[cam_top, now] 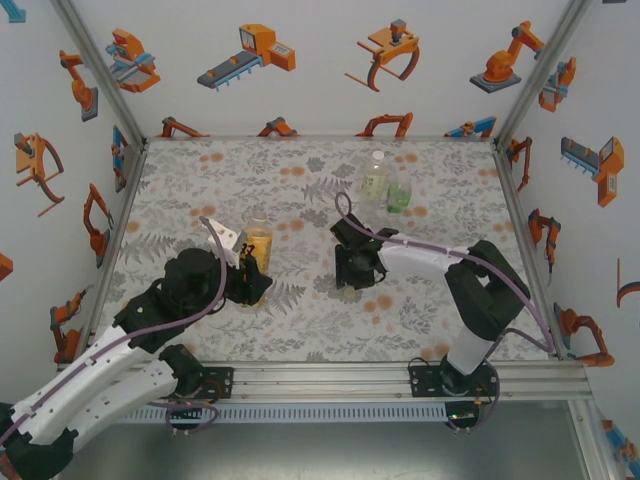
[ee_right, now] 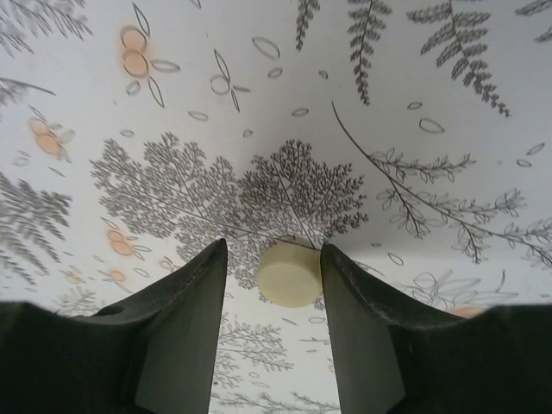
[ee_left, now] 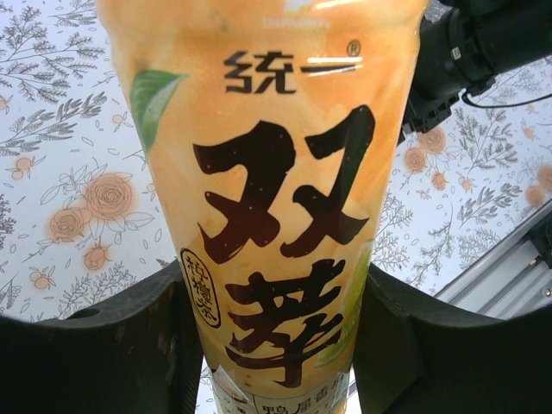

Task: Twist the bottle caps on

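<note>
Bright, even light from overhead, white walls bouncing it round. Shadows on counter (cam_top: 300, 335) soft and faint. Glare streak across amber bottle (ee_left: 276, 216) near top, upper edge washed out. Wrist views bowed at edges, dark foreground slightly soft. Cap (ee_right: 289, 274) sharp.

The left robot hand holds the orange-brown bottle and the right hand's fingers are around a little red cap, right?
Not quite: the small round plastic cap at the right gripper is pale cream, not red, as the right wrist view shows. The left gripper does hold the amber yellow-labelled plastic bottle.
</note>
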Robot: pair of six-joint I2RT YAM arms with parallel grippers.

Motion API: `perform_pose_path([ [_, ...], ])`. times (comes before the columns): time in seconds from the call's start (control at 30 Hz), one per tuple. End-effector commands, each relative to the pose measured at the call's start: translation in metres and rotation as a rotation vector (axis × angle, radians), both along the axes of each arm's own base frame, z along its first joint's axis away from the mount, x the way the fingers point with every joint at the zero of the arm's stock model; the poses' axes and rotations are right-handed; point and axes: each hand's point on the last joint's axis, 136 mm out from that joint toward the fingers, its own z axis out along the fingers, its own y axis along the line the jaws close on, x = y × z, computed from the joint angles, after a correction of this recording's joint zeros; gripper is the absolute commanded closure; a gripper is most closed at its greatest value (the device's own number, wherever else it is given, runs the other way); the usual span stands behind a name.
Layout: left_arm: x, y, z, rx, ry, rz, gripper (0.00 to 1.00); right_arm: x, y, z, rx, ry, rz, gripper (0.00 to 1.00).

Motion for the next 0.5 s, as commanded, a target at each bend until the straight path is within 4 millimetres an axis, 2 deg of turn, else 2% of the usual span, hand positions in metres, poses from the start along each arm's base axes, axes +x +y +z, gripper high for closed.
perform_pose_path([
  [0.0,0.002,0.004,0.008,-0.019,-0.014,0.023,0.94,-0.018,-0.024,-0.007,-0.184,0.048,0.058,0.54],
  [0.2,0.003,0.003,0.007,-0.025,-0.015,0.027,0.94,-0.025,-0.014,-0.010,-0.186,0.062,0.088,0.56],
  [0.47,0.006,0.000,0.007,-0.017,-0.016,0.021,0.94,-0.019,-0.009,-0.013,-0.187,0.023,0.089,0.57],
])
